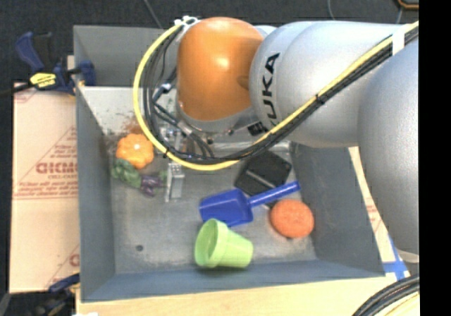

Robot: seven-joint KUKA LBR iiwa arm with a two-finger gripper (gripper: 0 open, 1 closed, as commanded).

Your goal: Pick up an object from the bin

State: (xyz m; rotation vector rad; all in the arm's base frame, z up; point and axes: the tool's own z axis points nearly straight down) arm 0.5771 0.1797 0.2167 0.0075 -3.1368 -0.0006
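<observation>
My gripper (173,186) reaches down under the orange wrist cover into the left half of the bin. It ends just right of a small green and purple bunch (135,176) that lies on the bin floor. An orange pumpkin-shaped toy (134,150) sits just behind that bunch, up and left of the gripper. A blue scoop (239,204) lies to the gripper's lower right, its handle pointing right. Nothing shows held in the gripper.
A light green cup (221,245) lies on its side near the front wall. An orange ball (292,218) rests right of the scoop. A flat black object (262,172) lies behind the scoop, partly under the arm, which covers the bin's back right.
</observation>
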